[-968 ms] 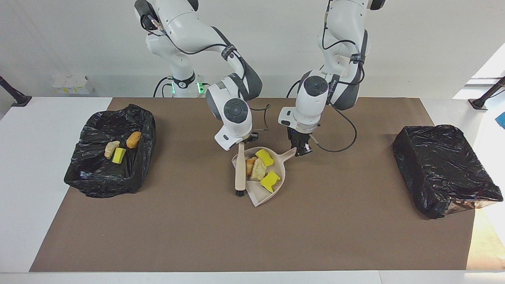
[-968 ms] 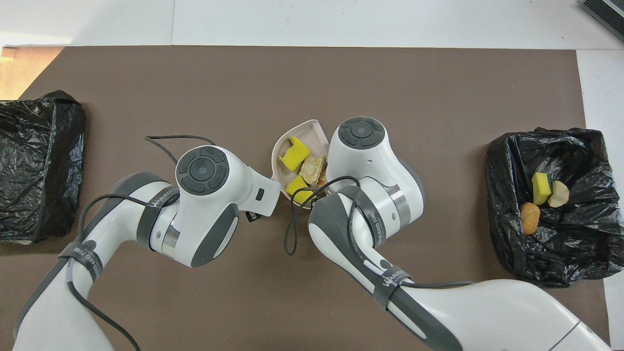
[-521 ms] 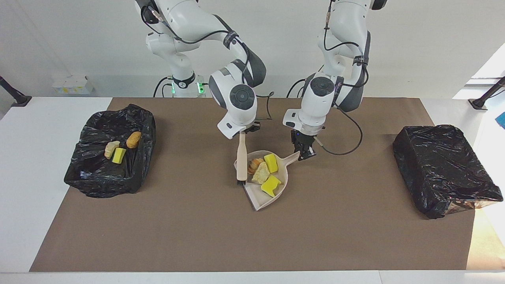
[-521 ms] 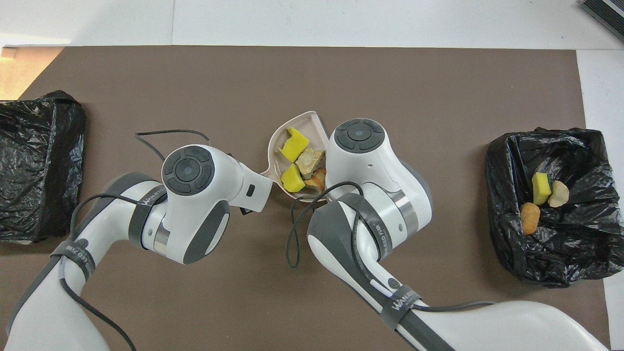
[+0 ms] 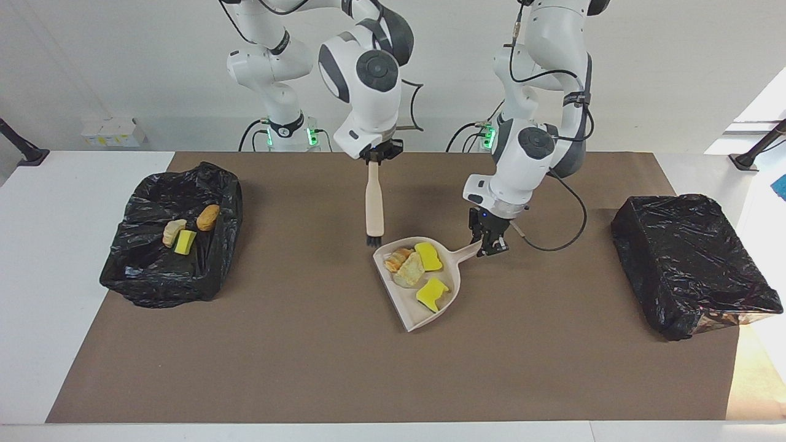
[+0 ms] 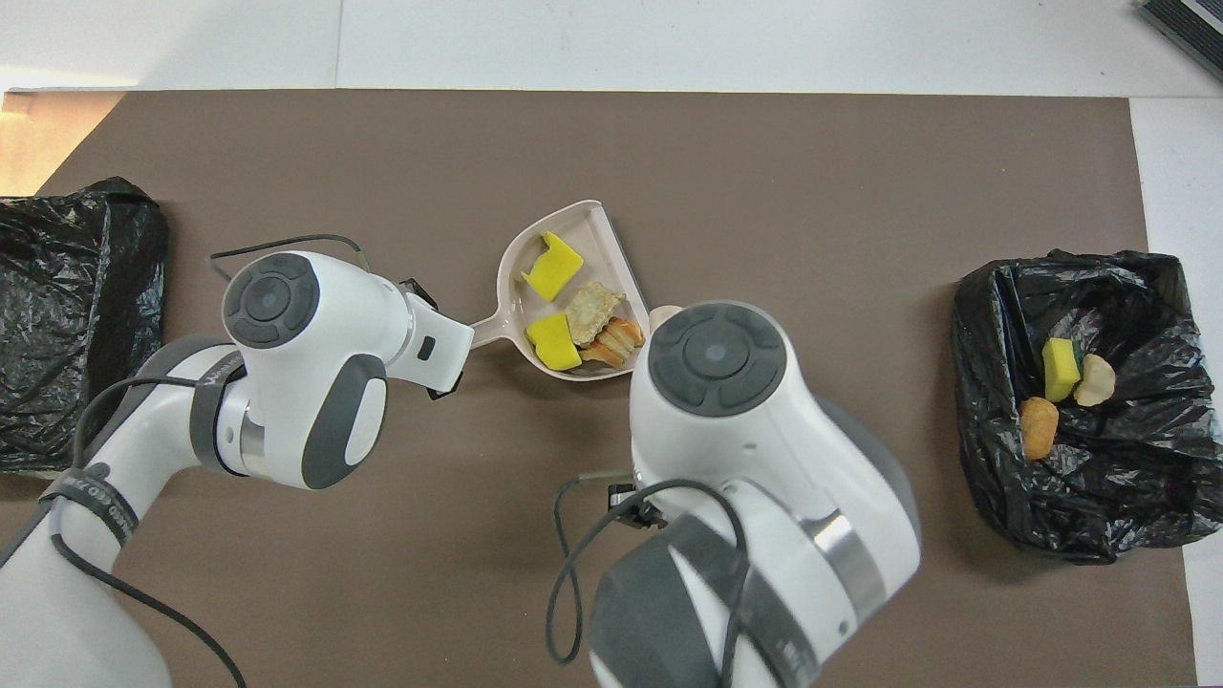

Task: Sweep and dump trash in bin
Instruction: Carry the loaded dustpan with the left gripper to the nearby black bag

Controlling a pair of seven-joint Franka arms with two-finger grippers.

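My left gripper (image 5: 491, 244) is shut on the handle of the beige dustpan (image 5: 412, 310), which it holds about level over the middle of the mat. In the pan lie two yellow sponge chunks (image 5: 428, 256), a pale beige lump (image 5: 409, 271) and an orange lump (image 5: 396, 258); the overhead view shows this trash (image 6: 592, 308) in the dustpan (image 6: 513, 277) too. My right gripper (image 5: 381, 153) is shut on the handle end of the beige brush (image 5: 373, 205), which juts out roughly flat, away from the robots, with its black bristles just above the pan's rim nearest the robots.
The open black-bagged bin (image 5: 141, 276) stands at the right arm's end of the table, holding a brown oval lump (image 5: 208, 217), a beige lump (image 5: 173, 231) and a green-and-yellow sponge (image 5: 185, 242). A closed black-wrapped box (image 5: 688, 264) sits at the left arm's end.
The right arm has lifted the brush up out of the dustpan and back toward the robots. The left gripper has carried the loaded dustpan a little toward the left arm's end.
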